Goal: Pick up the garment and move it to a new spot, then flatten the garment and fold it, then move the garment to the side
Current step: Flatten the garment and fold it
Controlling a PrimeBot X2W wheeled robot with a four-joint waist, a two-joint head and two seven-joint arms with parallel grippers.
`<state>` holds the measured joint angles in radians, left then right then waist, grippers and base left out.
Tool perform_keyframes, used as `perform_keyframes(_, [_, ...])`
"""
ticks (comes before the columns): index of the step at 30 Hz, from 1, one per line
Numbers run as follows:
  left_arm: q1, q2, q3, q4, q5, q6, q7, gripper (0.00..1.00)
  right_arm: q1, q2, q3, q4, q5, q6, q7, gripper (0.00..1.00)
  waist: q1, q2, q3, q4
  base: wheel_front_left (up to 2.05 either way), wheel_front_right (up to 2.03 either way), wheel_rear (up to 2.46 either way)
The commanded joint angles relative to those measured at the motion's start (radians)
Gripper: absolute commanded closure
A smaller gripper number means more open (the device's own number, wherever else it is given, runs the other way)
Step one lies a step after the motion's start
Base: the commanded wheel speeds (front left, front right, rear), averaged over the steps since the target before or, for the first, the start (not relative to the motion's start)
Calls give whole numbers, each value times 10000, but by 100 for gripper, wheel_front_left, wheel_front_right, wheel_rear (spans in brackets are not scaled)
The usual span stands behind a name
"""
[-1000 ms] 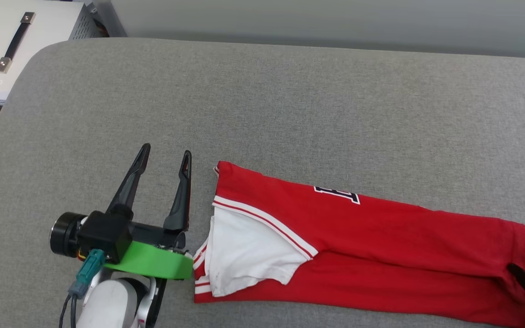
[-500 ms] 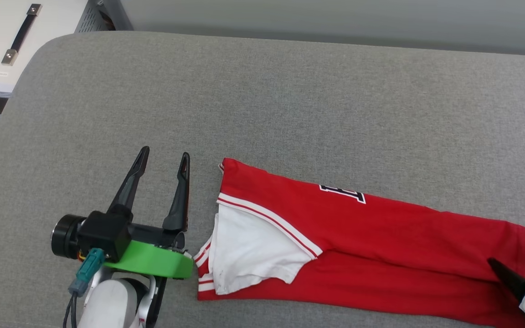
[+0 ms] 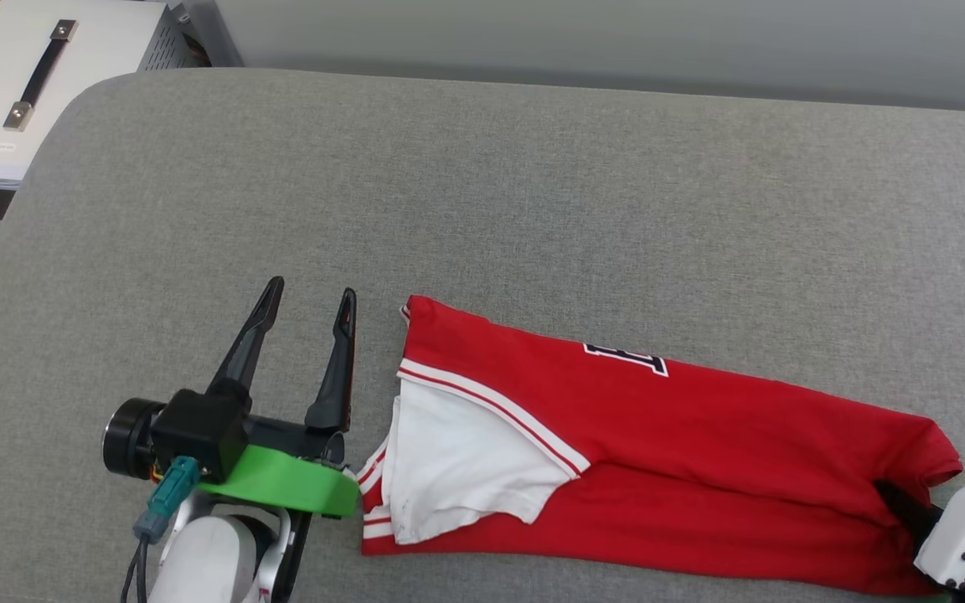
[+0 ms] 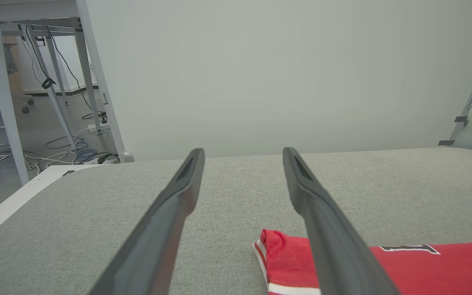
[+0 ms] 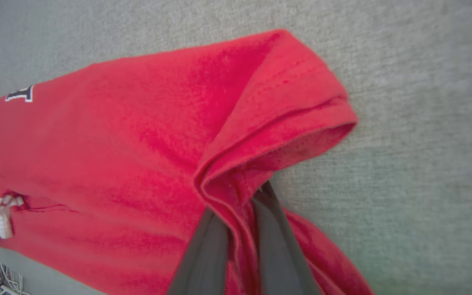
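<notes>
Right gripper (image 5: pixel 240 200) was clamped on a bunched red fold at the hem end of the garment (image 3: pixel 700 435) — fabric sat pinched between both fingers. The garment lay folded lengthwise on the grey padded surface (image 3: pixel 533 167), along its near edge, toward its right side. Left gripper (image 3: pixel 312 291) was positioned over the surface's near-left area — jaws spread, holding nothing.

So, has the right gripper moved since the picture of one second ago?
Yes. Against the black lettering, nearly fixed in the head view, the right gripper has gone left, further onto the garment, where its jaws now pinch red fabric.
</notes>
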<state>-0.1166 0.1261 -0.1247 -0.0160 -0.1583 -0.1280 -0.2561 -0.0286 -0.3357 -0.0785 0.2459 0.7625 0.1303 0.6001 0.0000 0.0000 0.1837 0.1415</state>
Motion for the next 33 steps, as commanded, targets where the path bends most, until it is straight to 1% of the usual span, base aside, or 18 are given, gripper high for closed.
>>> perform_keyframes(1, [91,70,8,6,-44,-25,-57,0,12,192,312,248,76,4,-90,100,0,0,-12,-15,0,0,0])
perform_keyframes(6, [103,87,87,20,-74,-26,-57,0,-34,-209,343,350,127,4,-690,100,0,0,-86,-85,0,0,0])
perform_keyframes(11, [95,97,240,21,-119,-26,-57,0,-30,-826,150,534,0,4,-1174,100,0,0,-189,-150,0,0,0])
perform_keyframes(16, [98,77,268,25,-146,-26,-57,0,-140,-1435,-291,753,-473,4,-1611,100,0,0,-253,-202,0,0,0])
perform_keyframes(21, [97,75,215,90,-200,-26,-57,0,-315,-1966,-887,1088,-1230,4,-1912,100,0,0,-322,-221,0,0,0])
perform_keyframes(23, [109,73,176,124,-232,-26,-57,0,-388,-1977,-1056,1145,-1436,4,-1929,100,0,0,-387,-215,0,0,0])
perform_keyframes(26, [150,57,140,174,-285,-26,-57,0,-407,-1830,-1148,1016,-1445,4,-1839,100,0,0,-475,-205,0,0,0])
perform_keyframes(30, [229,52,39,265,-337,-26,-57,0,-238,-1635,-1082,598,-1524,4,-1648,100,0,0,-655,-203,0,0,0])
perform_keyframes(33, [323,78,-18,323,-379,-26,-57,0,8,-1401,-948,66,-1536,4,-1382,100,0,0,-809,-212,0,0,0])
